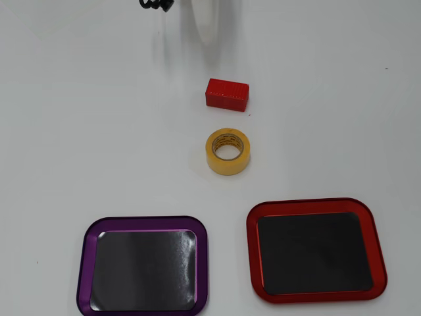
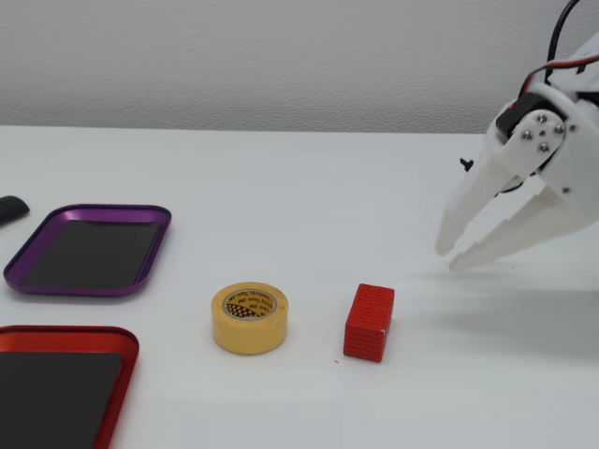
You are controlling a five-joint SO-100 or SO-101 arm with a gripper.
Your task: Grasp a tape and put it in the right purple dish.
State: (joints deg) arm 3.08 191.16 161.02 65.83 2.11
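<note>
The tape [image 1: 228, 151] is a yellow roll lying flat on the white table, its hollow core facing up; it also shows in the fixed view [image 2: 250, 318]. The purple dish [image 1: 84, 253] sits at the lower left of the overhead view and at the left of the fixed view [image 2: 94, 289], with nothing in it. My gripper [image 2: 448, 259] hangs in the air at the right of the fixed view, past the red block and well away from the tape. Its fingers are slightly parted and hold nothing. In the overhead view only its white tip [image 1: 208, 33] shows at the top edge.
A red block [image 1: 227, 94] stands between the tape and the gripper, seen also in the fixed view [image 2: 369, 323]. A red-rimmed tray [image 1: 250, 253] lies beside the purple dish, near the front edge [image 2: 126, 365]. A small black object [image 2: 9, 209] lies at the far left.
</note>
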